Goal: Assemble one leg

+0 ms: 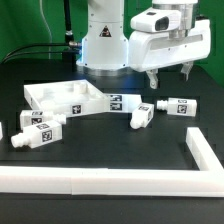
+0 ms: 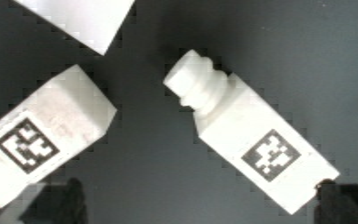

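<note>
Several white legs with square tags lie on the black table. Two lie below my gripper [image 1: 171,76]: one [image 1: 143,114] angled, one [image 1: 178,106] at the exterior view's right. In the wrist view the gripper [image 2: 197,204] is open and empty, its dark fingertips [image 2: 51,200] wide apart. One leg [image 2: 238,118] lies between them with its peg pointing away, and another leg [image 2: 51,125] lies beside it. The gripper hangs above the legs and touches none.
The large white tabletop [image 1: 48,92] lies at the exterior view's left, its corner in the wrist view [image 2: 78,20]. A wide white tagged piece rests at its edge. Two more legs [image 1: 33,131] lie near the front left. A white border rail [image 1: 100,181] runs along the front and right.
</note>
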